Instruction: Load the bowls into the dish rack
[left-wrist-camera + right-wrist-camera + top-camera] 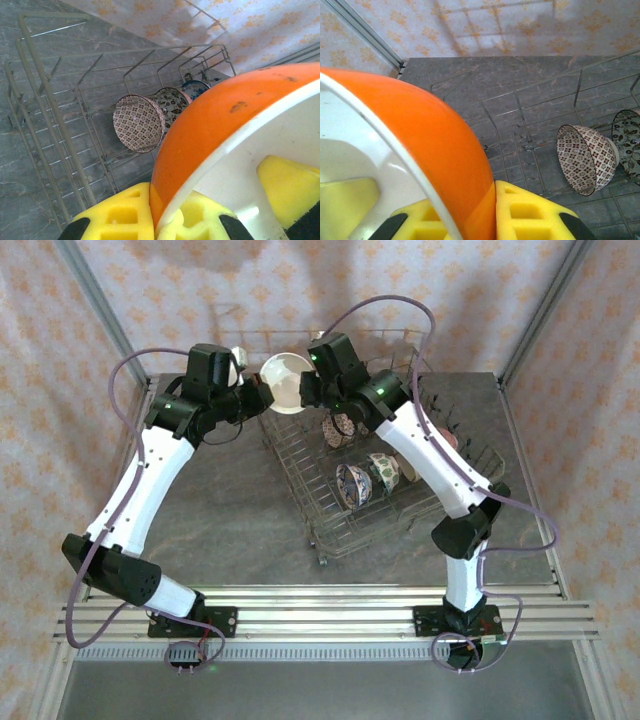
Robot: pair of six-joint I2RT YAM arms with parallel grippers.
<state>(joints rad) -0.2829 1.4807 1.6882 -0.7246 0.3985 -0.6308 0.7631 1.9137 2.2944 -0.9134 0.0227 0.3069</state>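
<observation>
Near the far edge of the bench (220, 510), a bright orange round ceramic bowl (285, 382) (215, 130) (440, 150) with a white inside is hanging in the air over the far left corner of the large grey wire dish rack (330, 525) (60, 130) (530, 120). The left gripper (257, 395) (157, 220) is pinching its rim and the right gripper (306, 386) (470, 222) is still partly open around it, each with one yellow finger inside the bowl and one outside. Inside the rack, a brown patterned bowl (137, 122) (585, 160) is standing on its edge between the tines, and a dark floral bowl (172, 102) (627, 145) is standing just beside it.
</observation>
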